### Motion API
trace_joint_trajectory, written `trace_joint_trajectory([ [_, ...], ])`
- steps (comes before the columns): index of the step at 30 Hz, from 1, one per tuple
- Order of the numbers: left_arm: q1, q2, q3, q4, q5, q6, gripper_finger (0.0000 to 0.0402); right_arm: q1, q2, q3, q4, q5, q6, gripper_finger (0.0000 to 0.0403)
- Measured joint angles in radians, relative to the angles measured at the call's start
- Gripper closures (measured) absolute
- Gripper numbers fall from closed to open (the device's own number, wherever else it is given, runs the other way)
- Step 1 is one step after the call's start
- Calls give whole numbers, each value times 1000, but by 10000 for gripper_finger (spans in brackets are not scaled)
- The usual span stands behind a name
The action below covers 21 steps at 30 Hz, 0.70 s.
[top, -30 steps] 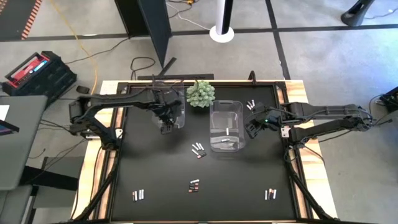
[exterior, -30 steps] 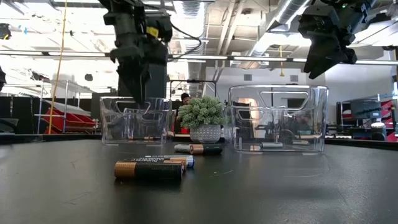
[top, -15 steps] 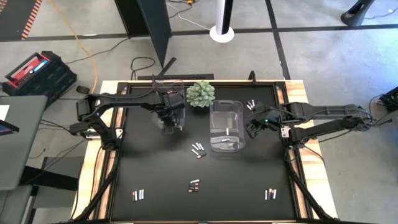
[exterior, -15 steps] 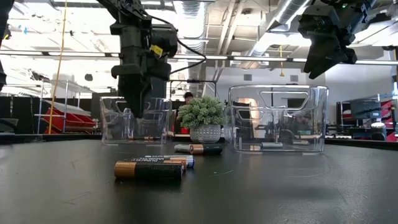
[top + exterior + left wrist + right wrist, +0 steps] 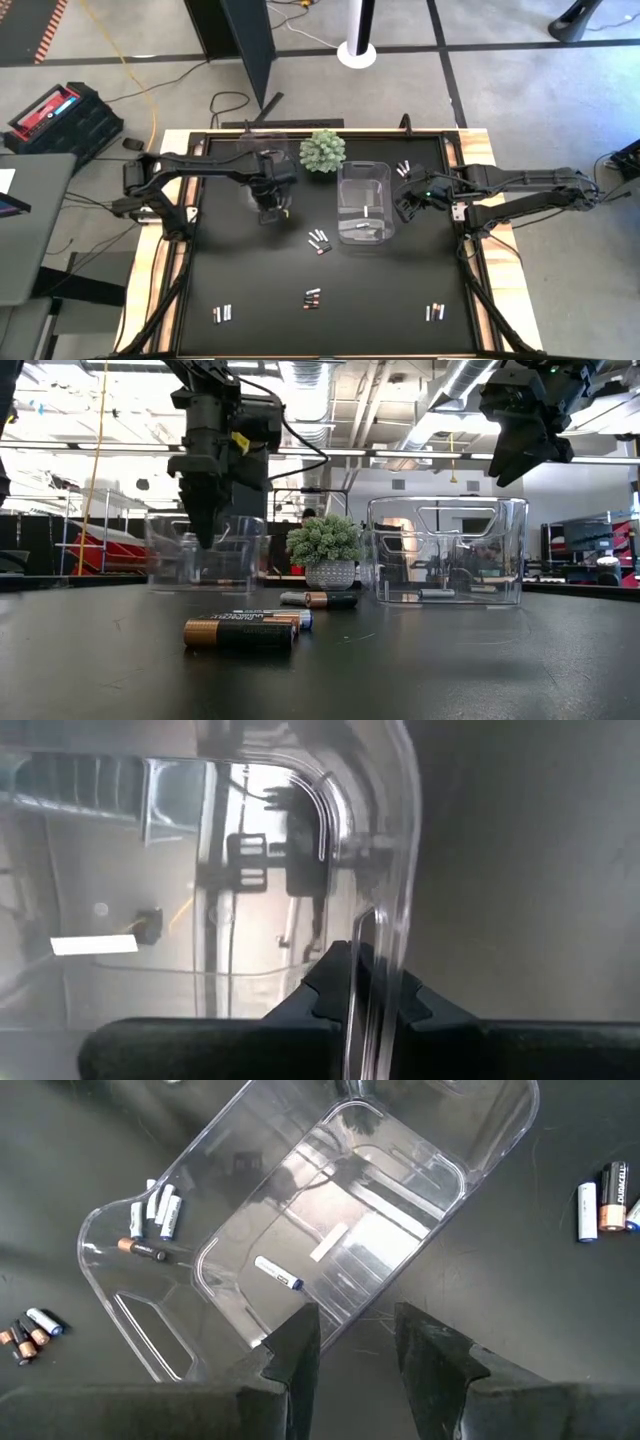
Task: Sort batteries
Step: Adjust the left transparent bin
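Two clear bins stand at the table's far middle: the left bin (image 5: 268,180) (image 5: 205,550) and the right bin (image 5: 364,203) (image 5: 447,550). My left gripper (image 5: 272,207) (image 5: 205,535) points down, shut on the left bin's near wall. My right gripper (image 5: 405,205) (image 5: 355,1345) hangs open above the table, just right of the right bin, with nothing between its fingers. Batteries lie in small groups on the black table (image 5: 318,240) (image 5: 312,298) (image 5: 223,313) (image 5: 434,313) (image 5: 404,169). One battery lies inside the right bin, and no battery is clearly visible in the left bin. My left gripper pinches the left bin's near wall (image 5: 375,950) at its rim, with one finger inside the bin and one outside. The fingers (image 5: 330,990) come from above, pointing down. The bin stays upright; whether its bottom is off the table I cannot tell.
A green spiky plant in a pot (image 5: 322,150) (image 5: 325,540) stands between the two bins at the far edge. Two dark batteries (image 5: 240,632) lie nearest the low camera. The table's near half holds only the scattered battery groups.
My left gripper has sunk onto the left bin's near wall and shut on it. The bin has shifted a little toward the table's left edge, staying upright. My right arm has kept still.
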Motion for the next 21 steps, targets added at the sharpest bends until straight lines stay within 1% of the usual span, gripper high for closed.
trace_joint_trajectory([
  [7, -145, -8, 0, -20, 4, -107, 391, 0, 0, 0, 0, 0, -37, 255],
  [12, -247, -34, 0, -68, 8, -160, 391, 0, 0, 0, 0, -1, -76, 255],
  [17, -314, -34, 0, -121, 8, -187, 391, 0, 0, 0, 0, -1, -82, 255],
  [21, -350, -34, 0, -111, 7, -209, 391, 0, 0, 0, 0, -1, -82, 255],
])
